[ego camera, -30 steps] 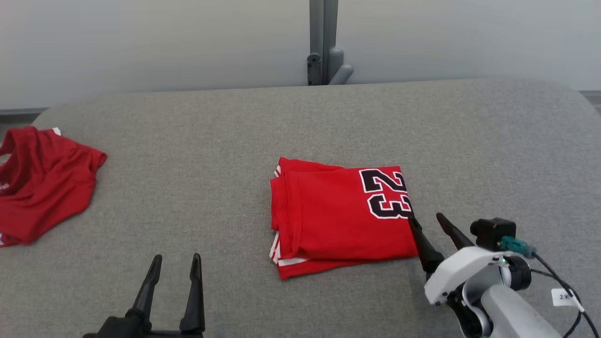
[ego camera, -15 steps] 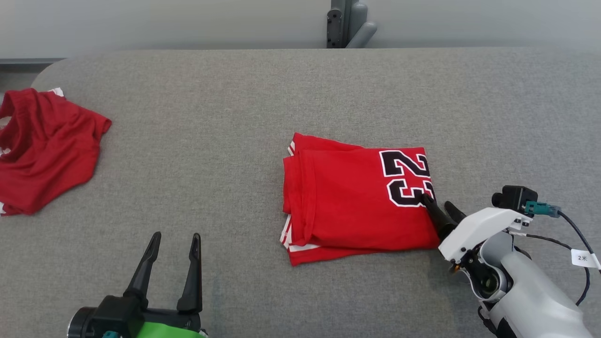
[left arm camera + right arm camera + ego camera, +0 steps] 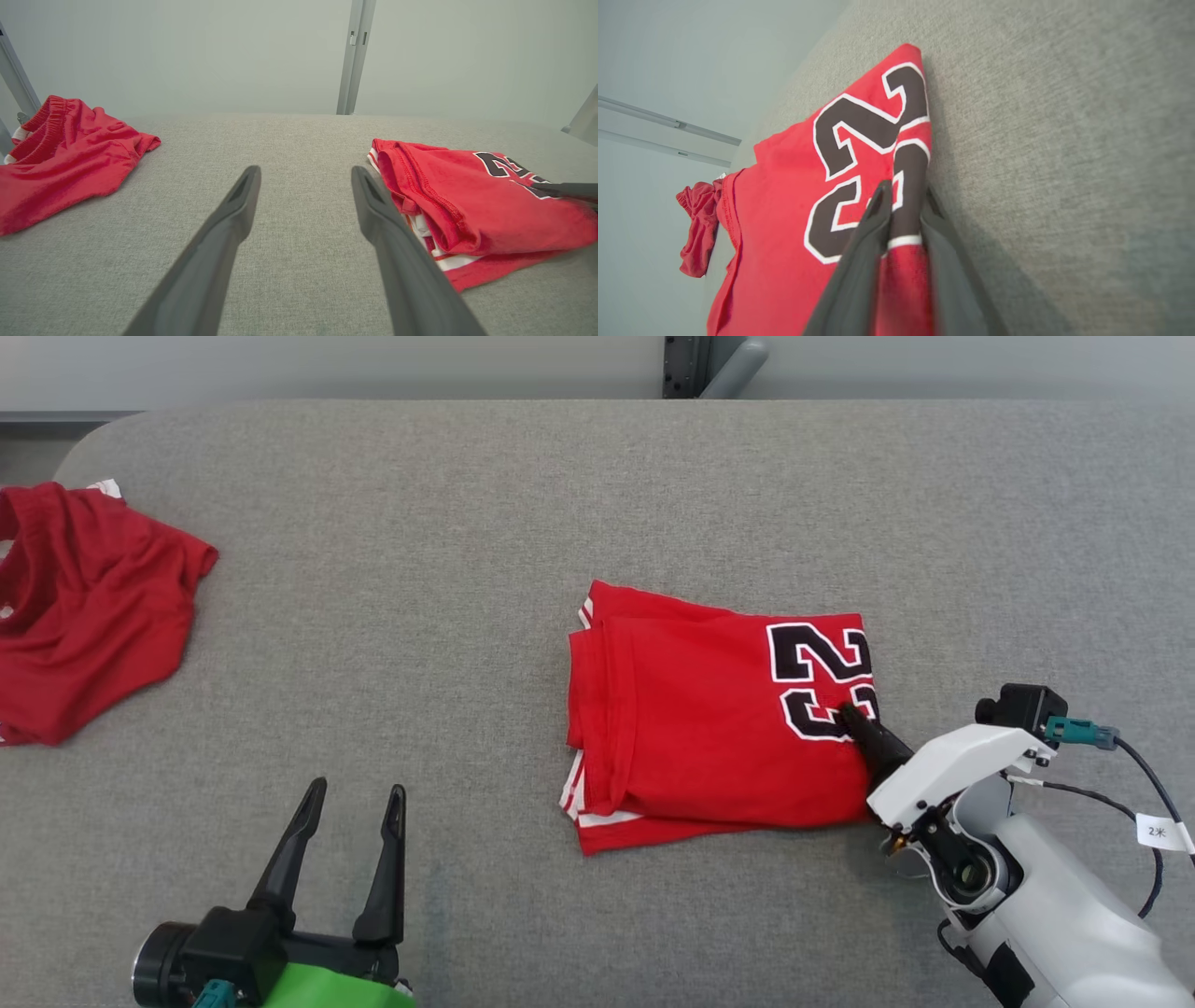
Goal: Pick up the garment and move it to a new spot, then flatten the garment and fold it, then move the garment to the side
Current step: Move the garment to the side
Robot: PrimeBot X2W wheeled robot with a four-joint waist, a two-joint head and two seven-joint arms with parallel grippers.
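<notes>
As my head tips down, grey table: the whole head view has slid since a second ago, so I put that shift down to my camera and not to anything moving on the table.
Folded garment: it lies as a neat red rectangle right of the table's middle, well in from every edge, with its layered hems toward the left. It looks flattened and folded already, so I judge only the move to the side is left.
Crumpled red garment: it sits at the table's left edge, well apart from the folded one and from both my grippers.
Number 23: the black numerals run along the folded garment's right edge, which is where my grasp lands.
Right gripper: a second ago my fingers stood spread just beside that right edge. Now they have come in over the lower numeral and pinched together, with a fold of red cloth and a strip of numeral caught between them. The jaws are nearly closed on fabric, so I take the grasp for the final move as made.
Left gripper: it hangs near the table's front edge toward the left. Its jaws are wide apart, holding and touching nothing.
</notes>
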